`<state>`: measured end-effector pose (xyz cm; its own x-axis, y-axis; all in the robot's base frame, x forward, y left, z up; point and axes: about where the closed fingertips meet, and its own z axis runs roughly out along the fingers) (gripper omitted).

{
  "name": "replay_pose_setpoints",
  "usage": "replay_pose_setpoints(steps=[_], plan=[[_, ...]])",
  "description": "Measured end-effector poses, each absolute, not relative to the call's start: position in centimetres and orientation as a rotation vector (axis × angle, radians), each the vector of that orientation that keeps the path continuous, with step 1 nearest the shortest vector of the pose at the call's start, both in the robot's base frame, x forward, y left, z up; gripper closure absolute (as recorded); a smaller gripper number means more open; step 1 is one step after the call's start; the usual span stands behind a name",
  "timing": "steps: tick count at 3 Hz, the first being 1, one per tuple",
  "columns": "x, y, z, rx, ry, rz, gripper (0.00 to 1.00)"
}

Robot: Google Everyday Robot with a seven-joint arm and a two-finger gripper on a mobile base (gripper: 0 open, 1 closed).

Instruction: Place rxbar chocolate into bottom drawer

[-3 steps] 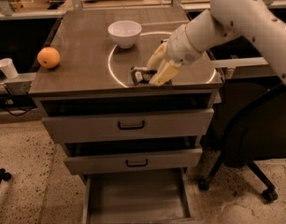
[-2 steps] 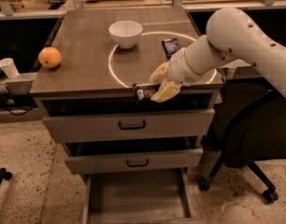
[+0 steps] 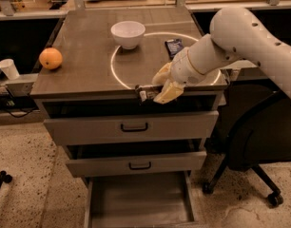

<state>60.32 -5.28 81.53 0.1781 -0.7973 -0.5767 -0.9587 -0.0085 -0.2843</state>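
The grey-brown cabinet [image 3: 88,80] fills the middle of the view, its flat top marked with a thin white ring [image 3: 118,75]. A thick white robot arm [image 3: 245,37] reaches in from the upper right and slants down to the left across the cabinet's right front corner. A dark office chair [image 3: 259,141] stands on the speckled floor [image 3: 31,175] just right of the cabinet, under the arm.

The bottom drawer [image 3: 140,198] is pulled well out at floor level, showing a plain grey floor with nothing on it. Above it sit two upper drawers [image 3: 131,126] with black handles, each front with a dark gap over it.

The gripper [image 3: 157,88] hangs at the front edge of the cabinet top, right of centre, directly over the top drawer's front. Its pale yellowish fingers [image 3: 170,93] are pressed together on the rxbar chocolate [image 3: 143,92], whose dark end pokes out to the left, lying roughly level along the edge. Whether the bar touches the top cannot be told. It is well above the bottom drawer and not in it.

A white bowl [image 3: 128,33] stands upright at the back of the top, on the ring's far-left arc. An orange [image 3: 51,58] rests near the left edge, well apart from the bowl. A dark blue packet [image 3: 174,46] lies inside the ring, just behind the arm's wrist. A small white cup [image 3: 9,69] sits off to the left, beside the cabinet.
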Motion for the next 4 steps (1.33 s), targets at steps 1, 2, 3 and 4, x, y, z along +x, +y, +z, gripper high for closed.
replay_pose_setpoints(steps=[1,2,3,4], plan=[[57.7,-4.6,84.1,-1.866,1.525,0.292,1.00],[54.4,-4.5,85.5,-1.866,1.340,0.304,1.00],[51.0,-6.4,82.1,-1.881,1.321,0.393,1.00],[48.8,-9.7,75.0,-1.870,1.472,0.476,1.00]])
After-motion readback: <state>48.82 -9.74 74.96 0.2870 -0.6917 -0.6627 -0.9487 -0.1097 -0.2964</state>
